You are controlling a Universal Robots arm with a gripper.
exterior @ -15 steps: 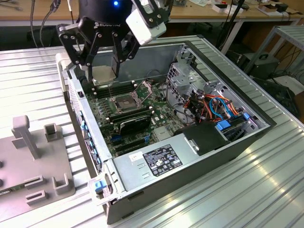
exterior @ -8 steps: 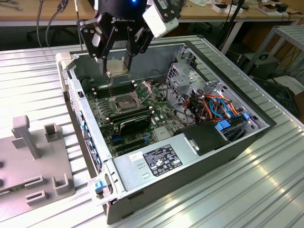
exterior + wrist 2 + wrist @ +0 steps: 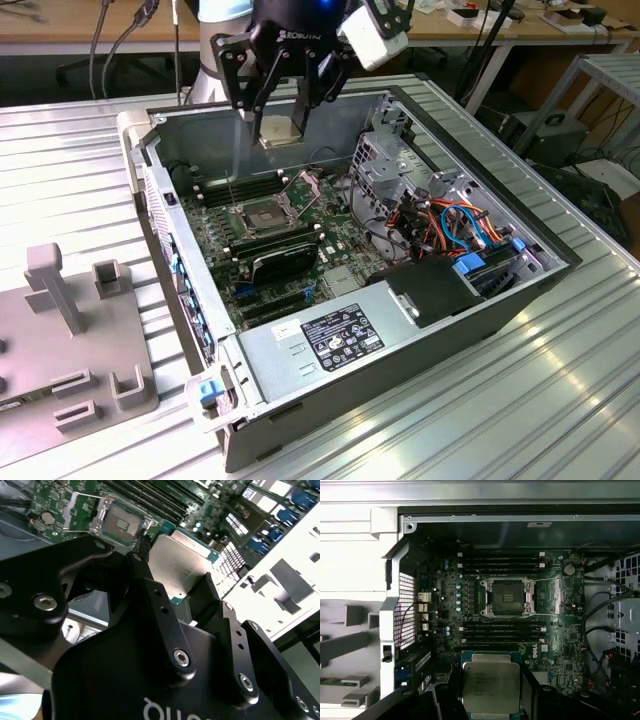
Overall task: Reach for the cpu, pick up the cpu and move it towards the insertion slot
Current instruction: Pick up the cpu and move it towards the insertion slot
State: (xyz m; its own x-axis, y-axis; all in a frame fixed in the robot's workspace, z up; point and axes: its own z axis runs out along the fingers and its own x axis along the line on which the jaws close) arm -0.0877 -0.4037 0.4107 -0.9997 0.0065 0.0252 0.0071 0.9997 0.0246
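My black gripper [image 3: 282, 125] hangs over the far end of the open computer case [image 3: 180, 300], shut on the cpu [image 3: 279, 131], a thin pale silvery square held flat between the fingers. In both wrist views the cpu [image 3: 490, 684] [image 3: 179, 562] sits clamped at two opposite edges by the dark fingers [image 3: 529, 692] [image 3: 150, 587]. The insertion slot [image 3: 261, 217] is a square socket with a silvery frame and dark centre on the green motherboard, below and in front of the held chip. The slot [image 3: 507, 597] [image 3: 120, 522] lies uncovered, its metal latch frame folded open beside it.
Long black memory slots [image 3: 500, 560] flank the socket on two sides. A black expansion card [image 3: 285, 258] lies just in front of it. A grey power supply [image 3: 330, 340], a metal drive cage [image 3: 400, 160] and coloured cables [image 3: 450, 225] stand at the exterior view's right. A grey fixture [image 3: 70, 330] stands outside the case.
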